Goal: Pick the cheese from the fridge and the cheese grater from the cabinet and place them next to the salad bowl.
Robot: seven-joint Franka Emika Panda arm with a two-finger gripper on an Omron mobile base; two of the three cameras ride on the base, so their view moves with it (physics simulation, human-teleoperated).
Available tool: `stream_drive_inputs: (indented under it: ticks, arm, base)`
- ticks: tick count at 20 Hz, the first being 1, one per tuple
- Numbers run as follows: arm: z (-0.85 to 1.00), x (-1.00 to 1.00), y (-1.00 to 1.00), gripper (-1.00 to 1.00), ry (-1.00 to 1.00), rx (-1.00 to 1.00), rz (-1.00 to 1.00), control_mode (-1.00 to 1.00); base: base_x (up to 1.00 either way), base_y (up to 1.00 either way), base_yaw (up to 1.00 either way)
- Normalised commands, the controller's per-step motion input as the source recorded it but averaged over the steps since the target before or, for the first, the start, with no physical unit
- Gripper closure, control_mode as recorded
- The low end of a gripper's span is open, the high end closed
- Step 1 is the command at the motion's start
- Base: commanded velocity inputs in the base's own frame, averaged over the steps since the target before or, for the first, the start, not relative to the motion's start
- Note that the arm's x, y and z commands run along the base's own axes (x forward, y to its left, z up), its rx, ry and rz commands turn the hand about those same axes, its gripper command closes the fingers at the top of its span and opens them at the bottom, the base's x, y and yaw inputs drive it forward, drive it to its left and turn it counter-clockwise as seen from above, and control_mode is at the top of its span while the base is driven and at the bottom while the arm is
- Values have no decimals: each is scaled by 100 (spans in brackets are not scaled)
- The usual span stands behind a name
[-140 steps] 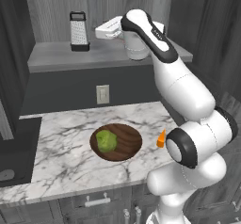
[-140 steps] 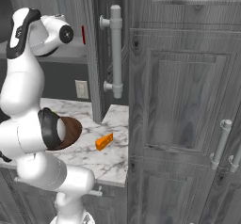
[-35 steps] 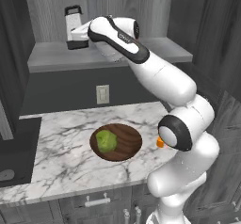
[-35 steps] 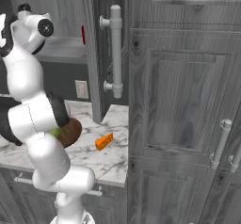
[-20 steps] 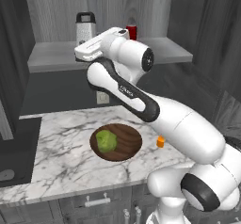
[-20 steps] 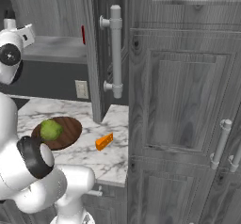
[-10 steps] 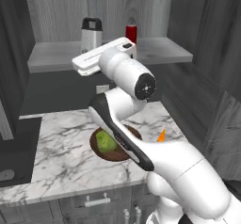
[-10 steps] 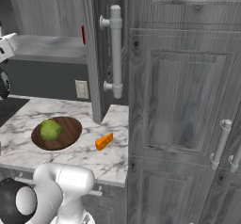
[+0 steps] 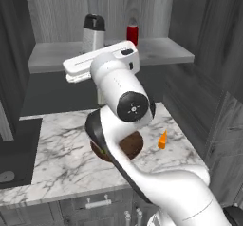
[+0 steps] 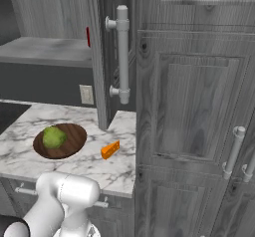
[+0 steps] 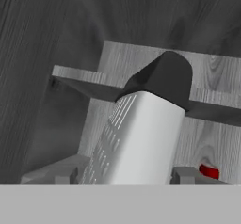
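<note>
The silver cheese grater (image 9: 93, 34) with its black top stands upright at the cabinet shelf (image 9: 166, 51). My white hand hides its lower part. In the hand view the cheese grater (image 11: 141, 133) sits between my two fingertips, and my gripper (image 11: 122, 175) is shut on it. Whether its base rests on the shelf is hidden. The orange cheese (image 9: 163, 139) (image 10: 110, 150) lies on the marble counter just right of the salad bowl (image 10: 74, 144). My arm partly covers the bowl (image 9: 134, 144) in the left base view. The fridge is out of view.
A red bottle (image 9: 132, 32) (image 10: 88, 37) stands on the shelf to the right of the grater. The open cabinet door with a long bar handle (image 10: 122, 52) juts over the counter's right end. Tall wood-grain panels (image 10: 199, 106) fill the right. A dark cooktop (image 9: 14, 149) borders the counter's left.
My arm has folded back toward the left camera and has sunk to the lower left of the right base view. The grater has shifted slightly right and down with the gripper.
</note>
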Motion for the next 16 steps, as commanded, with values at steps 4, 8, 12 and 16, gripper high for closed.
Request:
stream_drive_inputs:
  ticks: [4, 8, 12, 16]
  arm:
    - [8, -68, 0, 100, 0, 0, -15, -100]
    - [0, -83, -1, 100, 0, 0, -12, -100]
    - [-24, -72, -26, 100, 1, 0, -3, -100]
    - [-37, -38, -36, 100, 0, 0, 0, -100]
  base:
    - [0, 0, 0]
    - [0, 0, 0]
    - [0, 0, 0]
    - [0, 0, 0]
